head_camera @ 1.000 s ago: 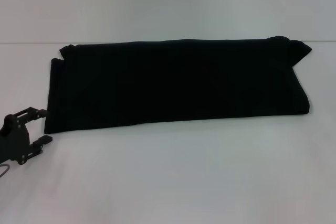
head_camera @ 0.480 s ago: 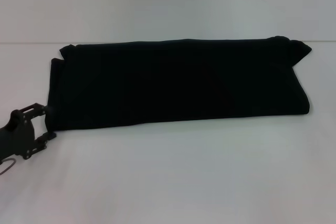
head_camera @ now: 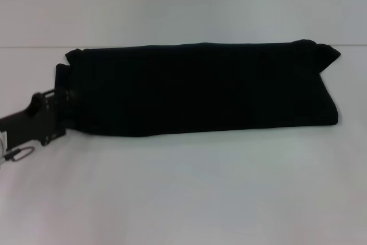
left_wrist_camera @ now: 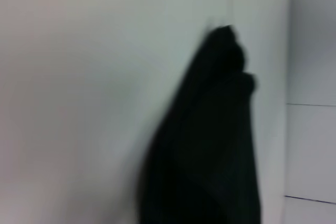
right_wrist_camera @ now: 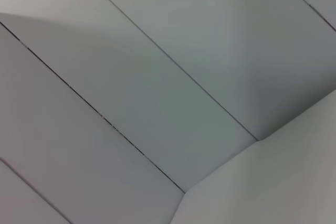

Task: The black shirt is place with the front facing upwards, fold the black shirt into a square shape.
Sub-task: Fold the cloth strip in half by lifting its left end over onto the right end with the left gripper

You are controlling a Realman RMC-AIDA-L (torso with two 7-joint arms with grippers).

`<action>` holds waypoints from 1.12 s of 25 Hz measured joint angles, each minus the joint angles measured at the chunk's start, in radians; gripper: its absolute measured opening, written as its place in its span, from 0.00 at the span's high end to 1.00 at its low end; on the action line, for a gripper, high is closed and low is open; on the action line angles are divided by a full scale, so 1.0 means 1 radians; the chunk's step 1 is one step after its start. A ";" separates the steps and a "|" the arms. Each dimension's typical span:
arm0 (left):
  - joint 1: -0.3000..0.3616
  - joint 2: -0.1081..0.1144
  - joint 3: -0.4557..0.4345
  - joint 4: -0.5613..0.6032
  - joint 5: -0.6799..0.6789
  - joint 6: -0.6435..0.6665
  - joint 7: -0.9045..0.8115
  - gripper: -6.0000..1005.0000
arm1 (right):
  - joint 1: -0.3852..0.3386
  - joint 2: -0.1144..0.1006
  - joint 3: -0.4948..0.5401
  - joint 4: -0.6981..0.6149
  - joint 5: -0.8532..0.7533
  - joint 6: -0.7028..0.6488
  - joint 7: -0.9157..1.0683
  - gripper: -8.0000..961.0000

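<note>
Black shirt [head_camera: 195,90] lies folded into a long soft band across the white table [head_camera: 189,193]. My left gripper [head_camera: 56,116] reaches in low and level at the shirt's left end, touching the cloth; I cannot tell how its jaws stand. Left wrist view shows bunched dark cloth; right wrist view only pale panels.

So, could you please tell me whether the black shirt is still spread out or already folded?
Folded. The black shirt lies as a long band, no sleeves or lettering showing; not yet square. The left tool is at its end.
</note>
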 joint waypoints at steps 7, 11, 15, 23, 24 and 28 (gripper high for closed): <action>0.041 0.011 -0.007 -0.014 -0.015 0.034 0.029 0.33 | -0.004 0.003 0.000 0.000 -0.002 0.014 -0.001 0.27; 0.080 0.016 -0.004 -0.022 -0.012 0.043 0.018 0.33 | -0.006 0.004 0.000 0.000 -0.002 0.016 -0.002 0.27; 0.081 0.017 -0.001 -0.025 -0.010 0.039 0.017 0.32 | -0.006 0.006 0.000 0.000 -0.004 0.016 -0.002 0.27; 0.034 0.014 0.021 -0.034 0.019 -0.033 0.001 0.33 | -0.011 0.010 0.000 0.000 -0.006 0.017 -0.002 0.27; 0.032 0.013 0.021 -0.035 0.019 -0.037 0.001 0.32 | -0.012 0.010 0.000 0.001 -0.006 0.017 -0.002 0.27; 0.016 0.016 0.023 -0.060 0.018 -0.065 0.006 0.32 | -0.017 0.011 0.000 0.001 -0.002 0.017 -0.002 0.27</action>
